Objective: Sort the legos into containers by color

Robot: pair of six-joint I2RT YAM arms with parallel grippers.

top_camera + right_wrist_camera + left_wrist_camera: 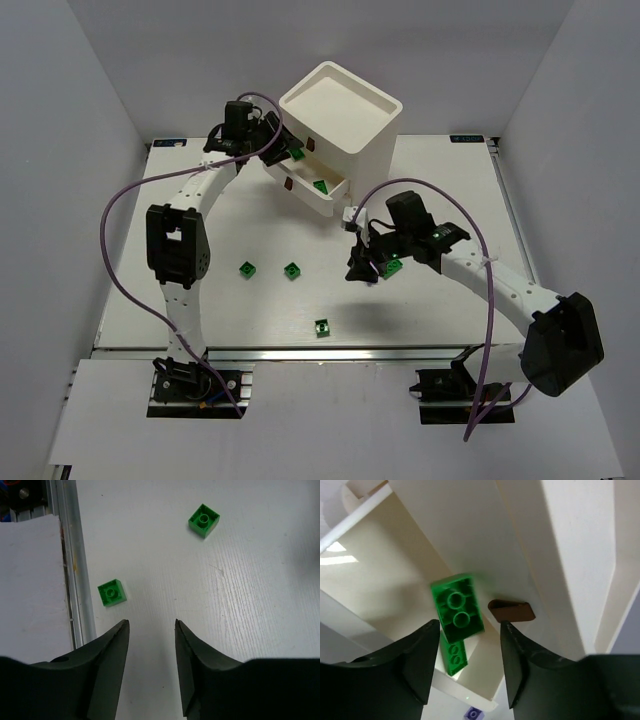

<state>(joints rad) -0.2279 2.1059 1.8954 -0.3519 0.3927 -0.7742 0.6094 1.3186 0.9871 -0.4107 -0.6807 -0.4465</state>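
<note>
Green bricks [456, 605] lay in the pulled-out drawer [385, 580], the left gripper [469, 630] parted above them, apparently to drop one; the right gripper [151, 625], half-open and empty, hung over loose bricks [111, 592], probably choosing.

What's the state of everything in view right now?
left hand: open, empty, at the drawer
right hand: open, empty, above the table
drawer: pulled out, green bricks inside
green brick: lying loose in the drawer
table bricks: green and purple, loose, not yet sorted
</note>
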